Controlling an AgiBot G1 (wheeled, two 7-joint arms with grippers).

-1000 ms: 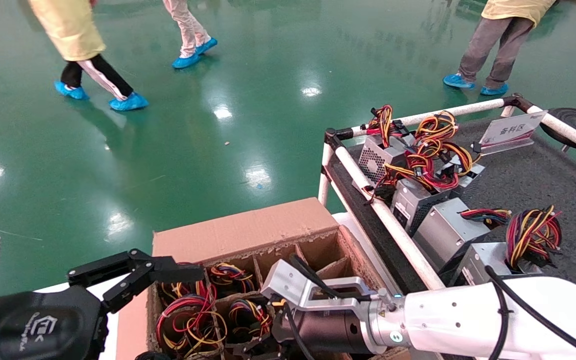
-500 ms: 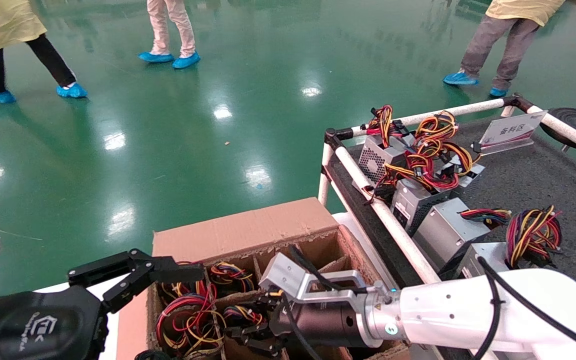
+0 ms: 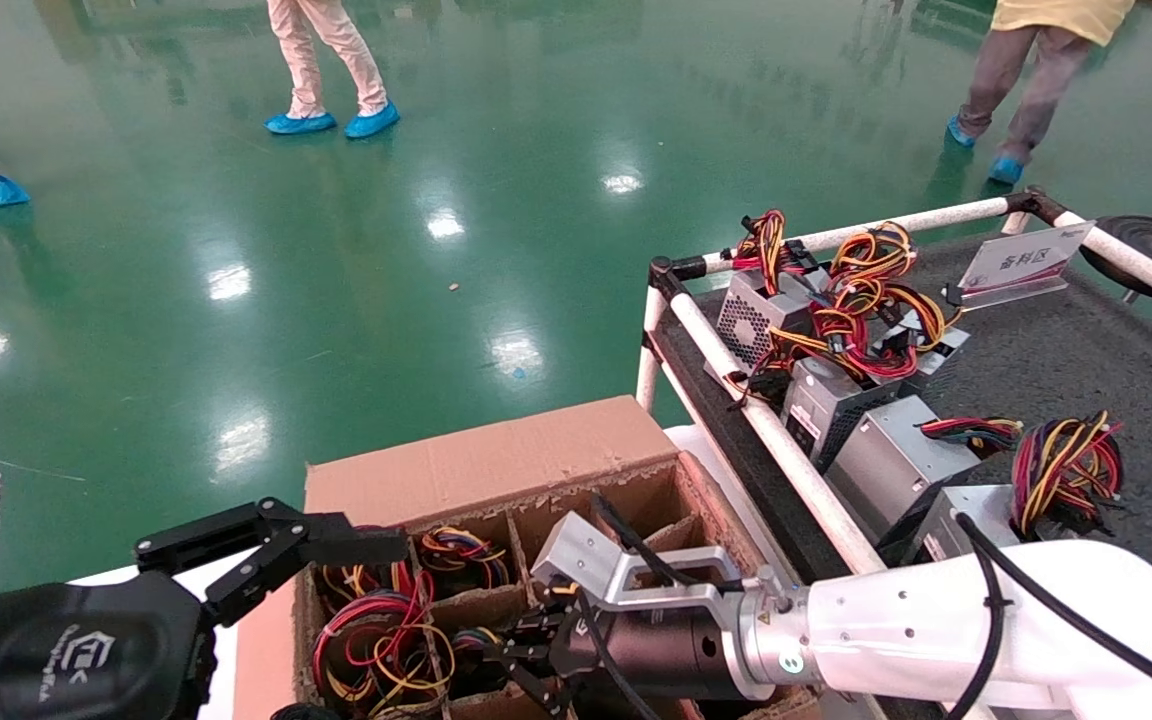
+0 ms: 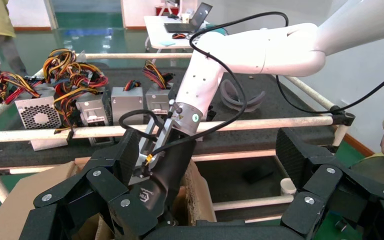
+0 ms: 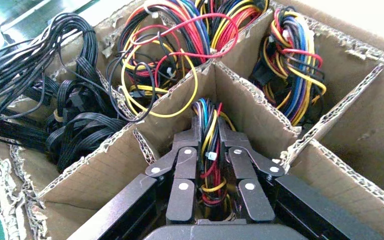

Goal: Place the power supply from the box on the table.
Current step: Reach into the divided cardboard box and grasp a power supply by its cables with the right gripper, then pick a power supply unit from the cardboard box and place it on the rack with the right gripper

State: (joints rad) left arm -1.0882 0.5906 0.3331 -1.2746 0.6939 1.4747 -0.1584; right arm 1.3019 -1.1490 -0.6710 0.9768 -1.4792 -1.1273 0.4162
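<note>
The box (image 3: 496, 455) stands just left of the table (image 3: 1066, 360), and its cardboard cells (image 5: 240, 100) hold coiled wire bundles. My right gripper (image 3: 521, 655) reaches down into a middle cell. In the right wrist view my right gripper (image 5: 209, 132) is shut on the red, yellow, blue and black wire bundle (image 5: 208, 167) of a power supply. That unit's metal body is hidden down in the cell. My left gripper (image 3: 356, 555) hangs open at the box's left edge, holding nothing; in its own view the left gripper (image 4: 210, 150) faces the right arm.
Several silver power supplies (image 3: 886, 460) with wire coils (image 3: 1066, 465) lie along the table's left side behind the white rail (image 3: 796, 460). A sign card (image 3: 1021, 262) stands at the back. Black cables (image 5: 40, 115) fill one box corner. People walk on the green floor.
My right gripper has shifted over the box's cells, and its fingers have come into the head view around a wire bundle. The left arm has not moved. The people have walked on.
</note>
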